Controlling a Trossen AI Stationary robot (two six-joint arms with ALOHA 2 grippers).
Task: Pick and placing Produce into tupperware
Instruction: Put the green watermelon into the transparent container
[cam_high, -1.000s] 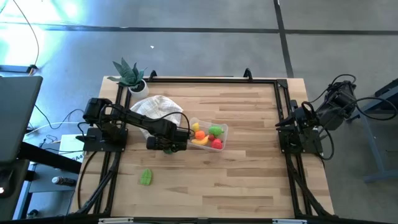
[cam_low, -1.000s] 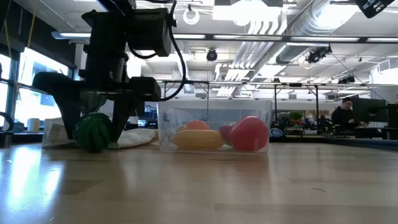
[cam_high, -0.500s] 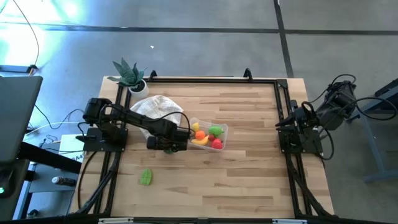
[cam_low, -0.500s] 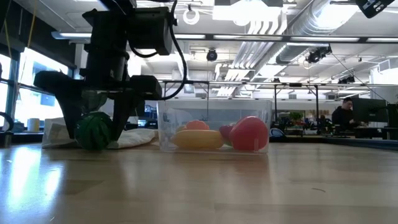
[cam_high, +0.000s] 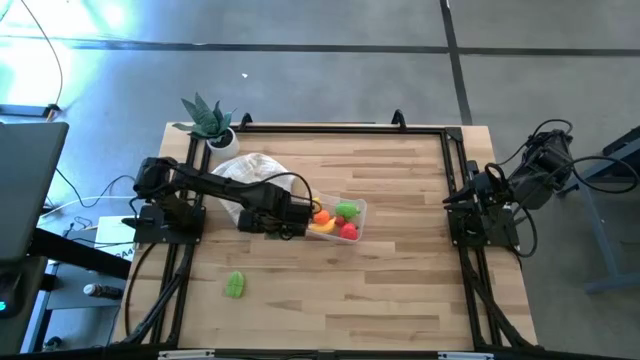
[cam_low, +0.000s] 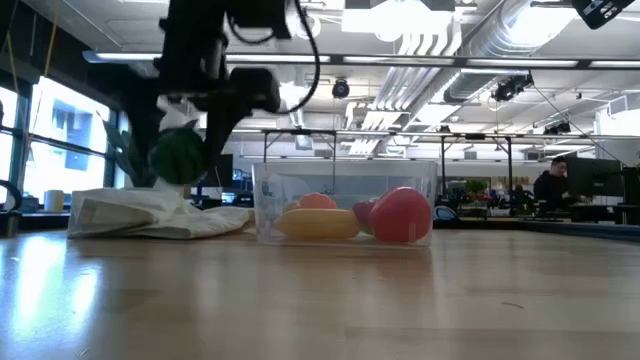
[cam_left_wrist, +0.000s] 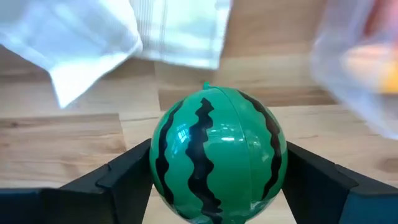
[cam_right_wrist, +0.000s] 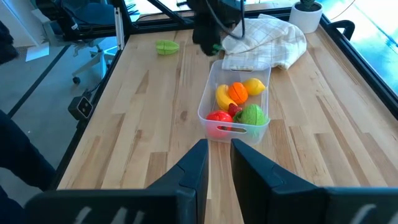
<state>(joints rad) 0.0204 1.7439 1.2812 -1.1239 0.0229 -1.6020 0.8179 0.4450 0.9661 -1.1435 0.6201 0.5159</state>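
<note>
Two claws show: the left claw (cam_low: 185, 150) pinches a toy watermelon (cam_left_wrist: 216, 154), lifted off the table (cam_high: 400, 270) just beside the tupperware (cam_high: 334, 217), which sits mid-table holding fruit. The right claw (cam_right_wrist: 214, 163), fingers slightly apart, waits at the table's right edge.

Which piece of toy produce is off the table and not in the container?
The striped watermelon, held in the left gripper above the wood beside the tupperware. The others lie in the tupperware or on the table.
</note>
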